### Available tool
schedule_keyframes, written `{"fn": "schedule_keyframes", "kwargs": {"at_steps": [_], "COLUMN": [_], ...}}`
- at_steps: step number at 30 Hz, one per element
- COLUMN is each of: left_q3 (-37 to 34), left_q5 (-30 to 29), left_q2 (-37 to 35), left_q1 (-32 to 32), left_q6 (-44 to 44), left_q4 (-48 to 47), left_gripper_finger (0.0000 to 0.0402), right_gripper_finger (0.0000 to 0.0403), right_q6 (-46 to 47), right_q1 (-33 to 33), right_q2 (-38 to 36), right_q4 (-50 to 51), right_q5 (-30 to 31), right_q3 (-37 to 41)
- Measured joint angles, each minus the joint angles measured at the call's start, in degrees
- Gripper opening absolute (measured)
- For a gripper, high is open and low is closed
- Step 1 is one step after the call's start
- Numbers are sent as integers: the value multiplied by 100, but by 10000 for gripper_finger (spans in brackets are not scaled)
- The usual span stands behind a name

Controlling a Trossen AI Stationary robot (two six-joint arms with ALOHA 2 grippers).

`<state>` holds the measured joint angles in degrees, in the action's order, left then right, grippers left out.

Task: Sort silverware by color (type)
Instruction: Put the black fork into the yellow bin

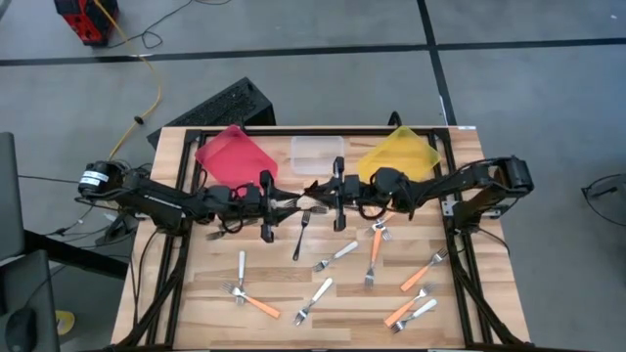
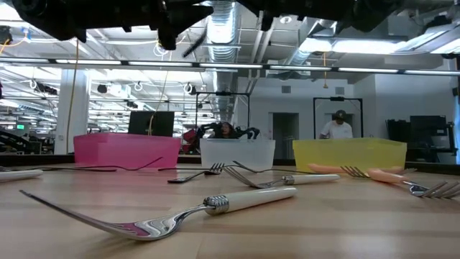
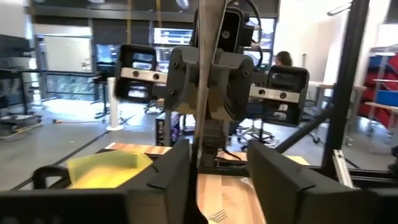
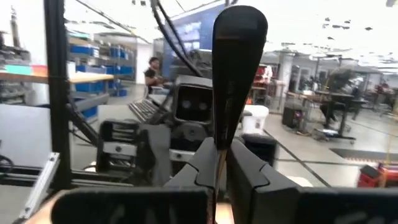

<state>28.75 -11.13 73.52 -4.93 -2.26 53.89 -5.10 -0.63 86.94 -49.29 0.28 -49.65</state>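
Note:
Above the middle of the table my two grippers face each other. My right gripper (image 4: pixel 221 169), also (image 1: pixel 318 198), is shut on a black fork (image 4: pixel 233 68) that stands upright with its rounded handle end up. My left gripper (image 3: pixel 217 183), also (image 1: pixel 289 202), is open. The same fork (image 3: pixel 206 93) rises between its fingers, and I cannot tell whether it touches them. More silverware lies flat on the wood: another black fork (image 1: pixel 303 235), white forks (image 1: pixel 337 256) and orange-handled forks (image 1: pixel 375 249). My right gripper pinches the black fork's narrow shaft (image 4: pixel 219 146) between its two fingers, below the wide handle end (image 4: pixel 239 34). The fingers come in level from the table's right side and lie across the fork. It stands upright, lifted clear of the table, its lower end hidden.
Along the far edge stand a red bin (image 1: pixel 235 154), a clear bin (image 1: pixel 316 152) and a yellow bin (image 1: pixel 399 152). Loose forks are scattered over the table's near half (image 1: pixel 315 298). People are in the room beyond the table (image 2: pixel 338 126).

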Motion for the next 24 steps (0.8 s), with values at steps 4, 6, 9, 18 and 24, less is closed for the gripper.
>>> {"fn": "schedule_keyframes", "kwargs": {"at_steps": [4, 6, 9, 18, 24], "left_q3": [0, 0, 0, 0, 0], "left_q5": [-320, -383, -480, -725, -759], "left_q2": [-383, -572, -867, -1623, -1696], "left_q1": [0, 0, 0, 0, 0], "left_q6": [-46, -48, -148, -734, -759], "left_q4": [-571, -757, -1088, -2490, -2665], "left_gripper_finger": [198, 211, 220, 218, 217], "right_gripper_finger": [37, 37, 37, 37, 37], "right_q6": [-105, -154, -191, -1078, -1283], "right_q1": [-181, -273, -371, -295, -235], "right_q2": [-461, -651, -963, -1690, -1655], "right_q4": [866, 1273, 1988, 4615, 5543], "right_q5": [468, 575, 880, 4270, 5722], "right_q3": [11, 15, 15, 17, 184]}}
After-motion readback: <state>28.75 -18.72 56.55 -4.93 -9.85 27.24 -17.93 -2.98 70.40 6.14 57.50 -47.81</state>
